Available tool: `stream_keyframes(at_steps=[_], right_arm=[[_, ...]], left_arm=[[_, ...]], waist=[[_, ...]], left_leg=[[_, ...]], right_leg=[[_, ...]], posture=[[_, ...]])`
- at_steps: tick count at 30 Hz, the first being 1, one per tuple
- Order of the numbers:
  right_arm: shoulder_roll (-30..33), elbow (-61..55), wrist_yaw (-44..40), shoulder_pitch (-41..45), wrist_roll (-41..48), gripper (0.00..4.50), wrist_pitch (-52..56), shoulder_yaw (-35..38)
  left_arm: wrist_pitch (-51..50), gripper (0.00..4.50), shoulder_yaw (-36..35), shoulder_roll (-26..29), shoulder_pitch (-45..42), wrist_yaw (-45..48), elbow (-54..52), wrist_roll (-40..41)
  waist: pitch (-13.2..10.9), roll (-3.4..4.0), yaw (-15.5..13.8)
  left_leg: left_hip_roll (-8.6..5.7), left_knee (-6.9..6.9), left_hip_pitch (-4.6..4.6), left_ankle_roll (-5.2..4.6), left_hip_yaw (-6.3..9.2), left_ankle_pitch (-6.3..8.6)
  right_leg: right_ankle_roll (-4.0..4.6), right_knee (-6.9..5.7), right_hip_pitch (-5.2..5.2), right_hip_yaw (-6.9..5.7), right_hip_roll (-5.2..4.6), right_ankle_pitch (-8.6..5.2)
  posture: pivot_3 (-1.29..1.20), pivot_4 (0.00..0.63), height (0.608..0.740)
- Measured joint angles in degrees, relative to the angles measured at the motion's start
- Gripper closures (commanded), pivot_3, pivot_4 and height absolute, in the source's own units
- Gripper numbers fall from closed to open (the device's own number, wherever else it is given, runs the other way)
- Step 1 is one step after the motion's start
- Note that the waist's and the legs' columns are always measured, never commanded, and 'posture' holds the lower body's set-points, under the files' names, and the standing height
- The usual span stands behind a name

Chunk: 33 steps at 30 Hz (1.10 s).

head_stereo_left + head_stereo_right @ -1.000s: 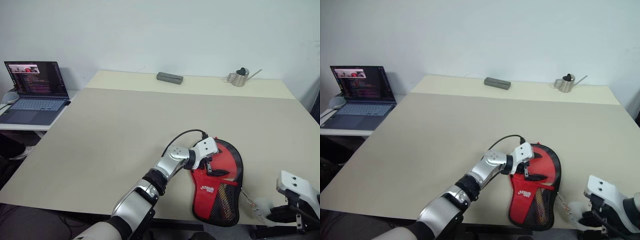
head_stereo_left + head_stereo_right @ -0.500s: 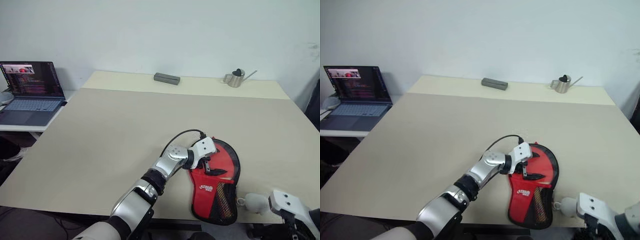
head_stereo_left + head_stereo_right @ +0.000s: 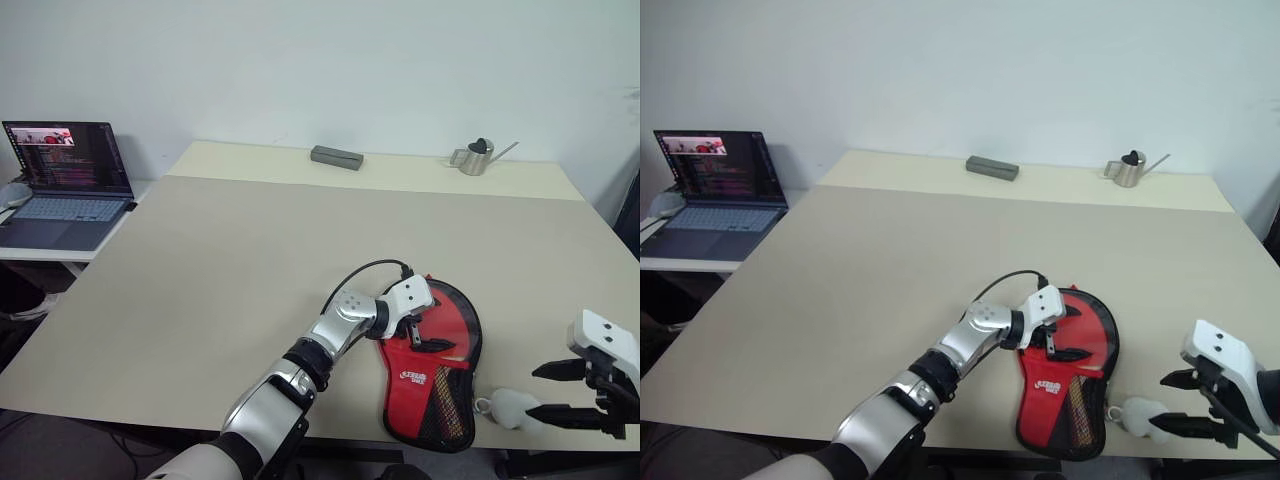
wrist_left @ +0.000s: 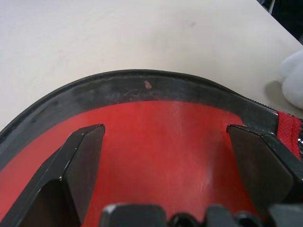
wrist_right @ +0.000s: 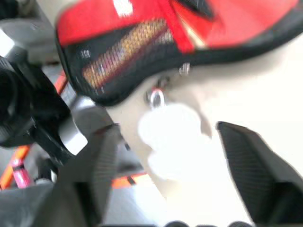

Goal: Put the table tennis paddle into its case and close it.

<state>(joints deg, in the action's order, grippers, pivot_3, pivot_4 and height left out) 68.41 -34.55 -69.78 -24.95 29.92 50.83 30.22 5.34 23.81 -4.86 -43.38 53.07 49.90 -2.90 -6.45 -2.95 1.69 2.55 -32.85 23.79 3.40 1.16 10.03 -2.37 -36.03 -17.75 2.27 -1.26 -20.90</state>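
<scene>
**Right gripper spread beside the ball charm; left gripper resting on the case**

Whereas a second ago the right gripper [image 3: 562,392] sat low at the table's near right corner with the chain stretched toward it, it now stands higher, its two black fingers spread wide and holding nothing. The white ball charm [image 3: 514,408] lies on the table [image 3: 220,270] just in front of those fingertips, apart from them. The left arm has not shifted.

Count: one case [image 3: 436,365], one ball charm, one laptop [image 3: 68,186], one grey block [image 3: 336,156], one small metal watering can [image 3: 478,157], two grippers.

The case lies flat near the table's front edge, right of centre, red panel up, black mesh pocket toward the near edge. The charm hangs off its near right side by a short ring and chain.

The left gripper [image 3: 418,335] rests on the case's red panel with its fingers [image 4: 80,161] set wide apart, the red surface showing between them; they close on nothing. The paddle itself cannot be made out.
</scene>
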Motion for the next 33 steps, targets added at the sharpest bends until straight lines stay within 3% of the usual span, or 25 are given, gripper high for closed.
stream_keyframes(at_steps=[11, 22, 25, 33], right_arm=[[-2.1, 0.1, 3.8, 3.0, -4.2, 0.04, -7.2, -11.2], [-4.0, 7.8, 8.7, 7.8, -12.6, 0.04, -15.1, -23.6], [-4.0, 8.7, 9.0, 7.5, -15.0, 0.65, -17.5, -25.5], [-4.1, 8.8, 9.7, 7.4, -15.8, 3.29, -19.2, -26.4]], left_arm=[[0.0, 0.0, 0.0, 0.0, 0.0, -0.1, 0.0, 0.0], [0.0, 0.0, 0.0, 0.0, 0.0, 0.0, 0.0, 0.0], [0.0, 0.0, 0.0, 0.0, 0.0, 0.0, 0.0, 0.0], [0.0, 0.0, 0.0, 0.0, 0.0, -0.1, 0.0, 0.0]], waist=[[0.0, 0.02, 0.0], [0.0, 0.09, 0.0], [-0.1, 0.11, 0.0], [-0.1, 0.13, 0.0]], left_leg=[[-0.02, 0.0, 0.0, 0.0, -0.01, 0.0], [0.0, -0.01, -0.04, -0.04, 0.01, -0.03], [0.0, -0.01, -0.05, -0.03, 0.01, -0.02], [-0.01, -0.01, -0.09, -0.03, 0.0, -0.02]], right_leg=[[-0.09, 0.0, 0.02, 0.02, 0.02, 0.05], [-0.12, 0.0, 0.09, 0.0, 0.05, 0.07], [-0.14, 0.0, 0.11, 0.01, 0.05, 0.08], [-0.22, 0.0, 0.16, 0.01, 0.1, 0.13]], posture=[[0.0, 0.15, 0.74], [0.0, 0.15, 0.74], [0.0, 0.15, 0.74], [0.0, 0.15, 0.74]])
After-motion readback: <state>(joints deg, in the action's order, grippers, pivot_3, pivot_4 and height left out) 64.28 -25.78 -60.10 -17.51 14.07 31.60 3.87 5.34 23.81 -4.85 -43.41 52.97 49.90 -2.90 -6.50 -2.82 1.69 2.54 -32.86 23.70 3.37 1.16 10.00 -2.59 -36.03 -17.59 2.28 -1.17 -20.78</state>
